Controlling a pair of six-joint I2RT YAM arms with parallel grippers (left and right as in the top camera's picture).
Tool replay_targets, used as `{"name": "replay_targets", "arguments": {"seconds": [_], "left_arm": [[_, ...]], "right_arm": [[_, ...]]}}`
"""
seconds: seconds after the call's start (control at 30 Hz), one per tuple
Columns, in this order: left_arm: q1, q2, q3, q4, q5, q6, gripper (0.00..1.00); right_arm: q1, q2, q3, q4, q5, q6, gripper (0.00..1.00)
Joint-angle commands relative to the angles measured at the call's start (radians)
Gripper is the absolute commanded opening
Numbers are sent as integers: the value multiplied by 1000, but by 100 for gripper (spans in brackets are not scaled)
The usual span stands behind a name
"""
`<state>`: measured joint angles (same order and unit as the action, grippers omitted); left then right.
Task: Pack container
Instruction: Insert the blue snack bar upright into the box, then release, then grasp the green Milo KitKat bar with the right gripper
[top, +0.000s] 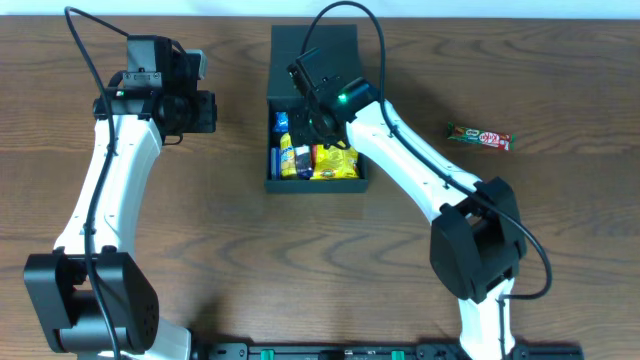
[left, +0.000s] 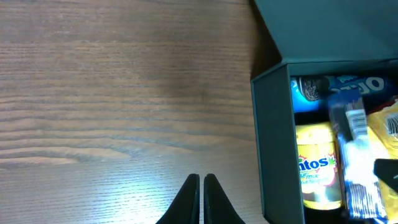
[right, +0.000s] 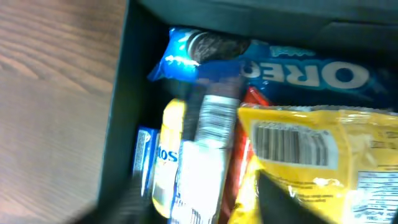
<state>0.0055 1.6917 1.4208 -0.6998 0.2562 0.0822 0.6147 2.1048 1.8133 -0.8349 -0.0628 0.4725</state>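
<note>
Clenched tight on nothing, the left tool (left: 201, 180), low over the wooden counter (left: 112, 93). Just off to its right, the dark wall of the container (left: 273, 143), with its lid flap (top: 315, 40) open on the far side. Poised over that open container, the right tool (right: 202, 205), with fingers (right: 283, 199) spread wide and gripping nothing. Directly beneath it, a white barcoded packet (right: 208, 143) overlapping a yellow Mentos pack (left: 317, 168). Ahead of it, against the far wall, a blue Oreo pack (right: 298, 71). Off to one side, partly under one finger, a yellow bag (right: 323, 155) with a barcode, next to a red wrapper (right: 249, 102). Well apart from the right tool, outside the container on bare counter, a green-and-red snack bar (top: 478, 136).
</note>
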Motion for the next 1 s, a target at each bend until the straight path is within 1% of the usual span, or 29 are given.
{"name": "replay_targets", "arguments": {"seconds": [0.0,0.03,0.07,0.17,0.27,0.33,0.4,0.43,0.5,0.63,0.7,0.73,0.9,0.93,0.97], "left_arm": [[1,3,1,-3,3,0,6],[1,3,1,-3,3,0,6],[1,3,1,-3,3,0,6],[1,3,1,-3,3,0,6],[1,3,1,-3,3,0,6],[1,3,1,-3,3,0,6],[1,3,1,-3,3,0,6],[1,3,1,-3,3,0,6],[1,3,1,-3,4,0,6],[1,3,1,-5,4,-1,6],[1,3,1,-4,4,-1,6],[1,3,1,-3,4,-1,6],[1,3,1,-3,3,0,6],[1,3,1,-3,3,0,6],[1,3,1,-3,3,0,6]], "right_arm": [[-9,9,14,6,37,5,90],[-12,7,17,6,37,5,96],[-14,3,21,5,37,5,99],[-26,-20,38,5,48,-8,99],[-51,-68,64,-10,167,-79,99],[-71,-102,74,-13,274,-152,99],[-103,-133,74,-2,350,-296,99],[-125,-141,74,1,367,-373,99],[-173,-145,74,-8,379,-450,99],[-308,-128,69,-60,372,-397,99],[-378,-114,67,-80,335,-409,99],[-411,-108,66,-89,310,-447,99],[-552,-85,43,-130,106,-859,99],[-578,-82,40,-145,77,-920,99],[-598,-78,39,-156,61,-948,99]]}}
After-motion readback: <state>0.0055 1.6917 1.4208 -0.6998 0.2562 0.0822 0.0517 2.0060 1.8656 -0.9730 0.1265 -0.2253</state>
